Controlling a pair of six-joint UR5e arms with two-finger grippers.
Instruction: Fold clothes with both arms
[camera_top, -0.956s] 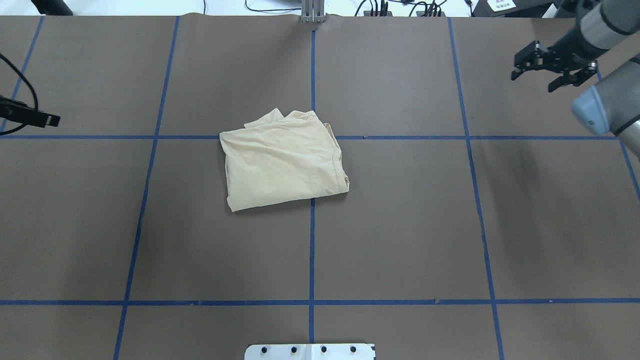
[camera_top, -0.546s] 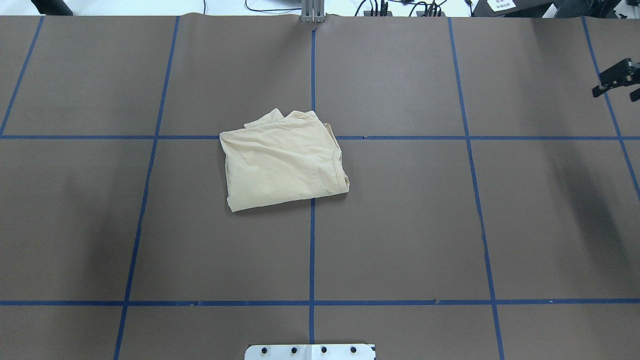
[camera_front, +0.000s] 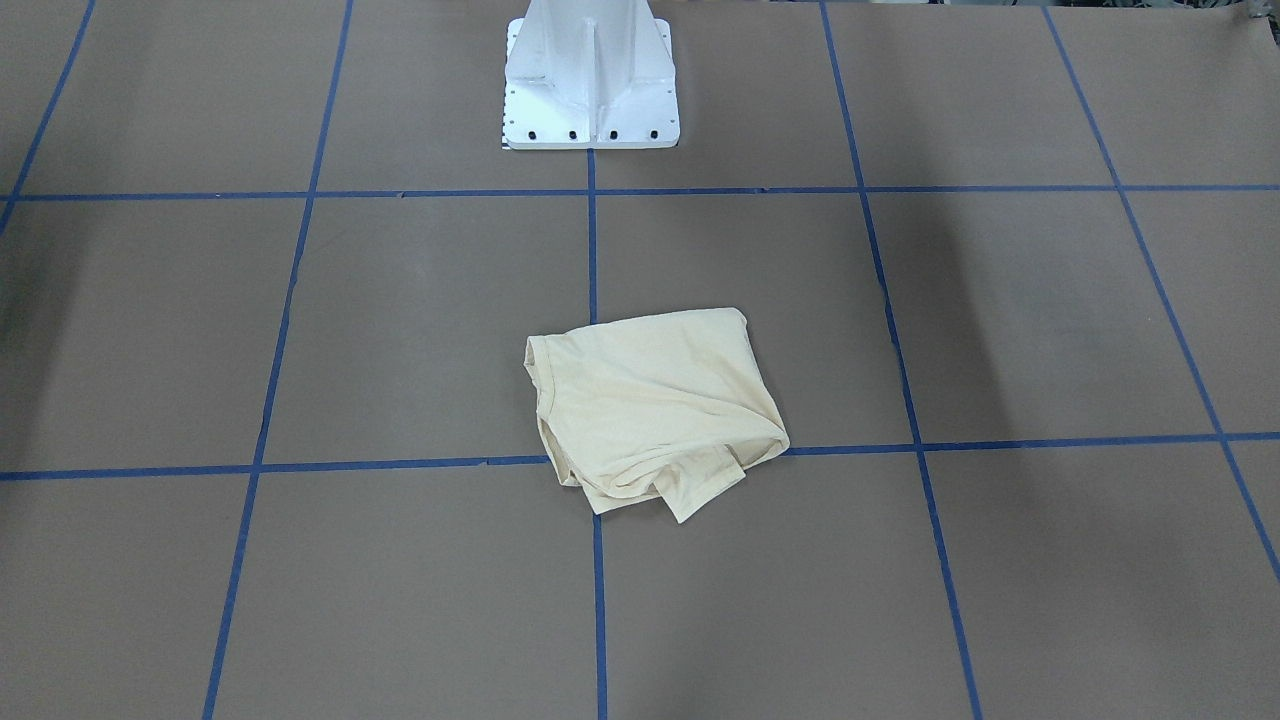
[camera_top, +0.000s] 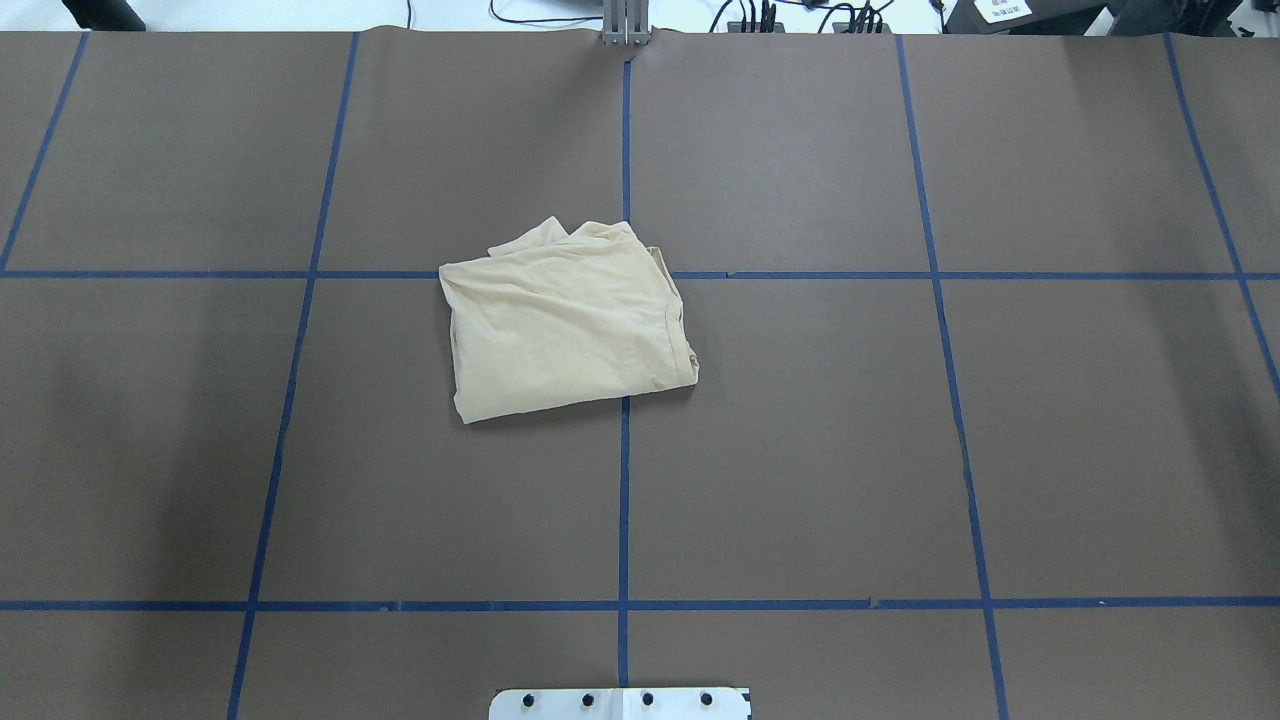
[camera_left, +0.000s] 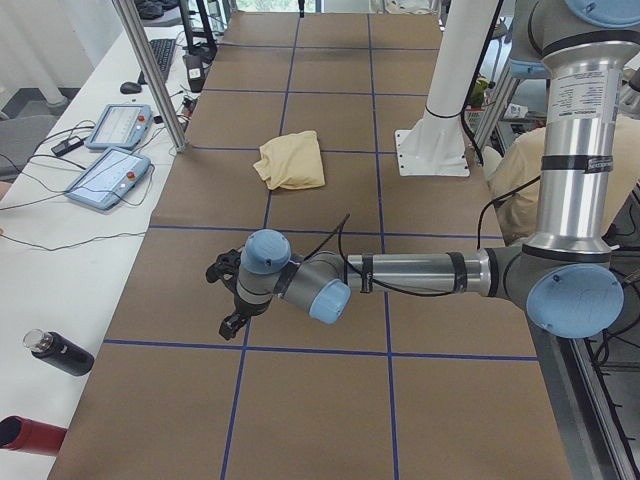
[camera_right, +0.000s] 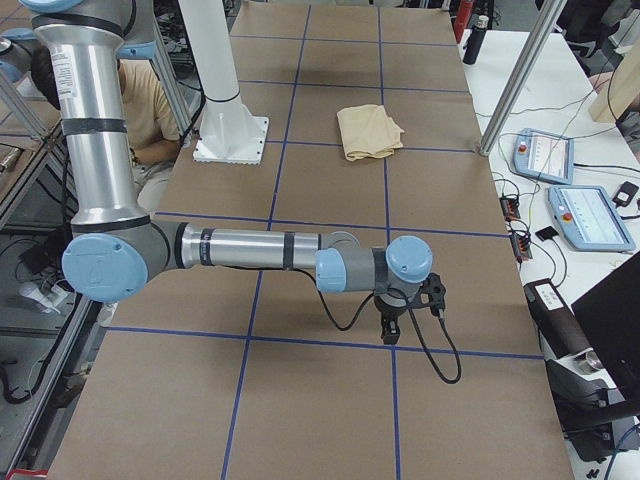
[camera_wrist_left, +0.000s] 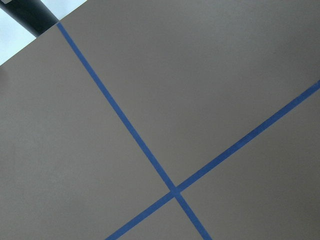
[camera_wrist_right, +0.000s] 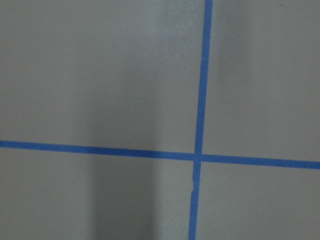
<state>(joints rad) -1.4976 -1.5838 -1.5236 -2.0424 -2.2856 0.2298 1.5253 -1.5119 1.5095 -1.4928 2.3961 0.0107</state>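
Observation:
The clothes are one cream-yellow shirt (camera_top: 565, 320), folded into a rough, rumpled square near the table's middle, print hidden; it also shows as the shirt (camera_front: 650, 410), the shirt (camera_left: 290, 160) and the shirt (camera_right: 368, 131). Nothing touches it. My left gripper (camera_left: 222, 300) hangs low over the brown table far from the shirt, at the table's left end. My right gripper (camera_right: 412, 312) hangs likewise at the right end. Both show only in the side views, and both are open. Each wrist view holds brown table and blue tape lines; the left one also shows some white bench and a dark object in its top left corner.
The white pedestal base (camera_front: 590, 80) stands at the robot's edge of the table. Teach pendants (camera_left: 120, 125) and cables lie on the white side bench, with a dark bottle (camera_left: 60, 352) nearby. A metal post (camera_right: 520, 70) rises at the table's far edge. A seated person (camera_right: 150, 110) is behind the robot.
The right gripper has drawn back to the right and left the overhead view; the left gripper left that view's left edge earlier. The shirt has not moved.

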